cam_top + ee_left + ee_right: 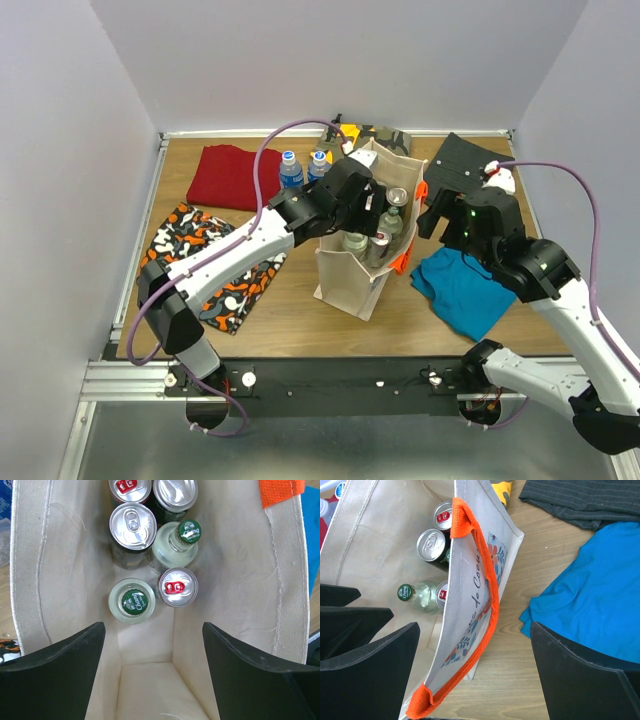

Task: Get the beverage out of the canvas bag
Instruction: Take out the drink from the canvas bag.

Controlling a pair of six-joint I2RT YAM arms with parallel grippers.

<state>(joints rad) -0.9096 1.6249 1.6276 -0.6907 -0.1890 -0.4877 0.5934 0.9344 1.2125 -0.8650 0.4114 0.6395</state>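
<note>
top view: the left gripper hangs over the open mouth of the canvas bag, which stands upright directly beneath it. the drinks are packed inside, right under its fingers. from here i cannot tell how far its jaws are parted. the right gripper sits at the bag's opposite side, close against the orange handle. a blue shirt lies flat on the table on the near side of that gripper. two water bottles stand outside the bag, off to the far left of the left gripper, beside a red cloth.

left wrist view: the fingers stand wide apart. between them are only the bag's beige lining and floor, and they hold nothing. a green-capped bottle stands just ahead of the gap, a little toward the left finger, and a red-tabbed can sits right against its side. further ahead are a second green-capped bottle and a silver can, with more can tops beyond them at the frame's edge. no finger touches a drink.

right wrist view: these fingers are also spread wide. the bag's printed side wall and its orange strap run up through the gap between them, and neither finger visibly presses on it. the cans and a bottle show inside the bag on the left finger's side. the blue shirt lies on the right finger's side, with a dark striped garment ahead of it.
</note>
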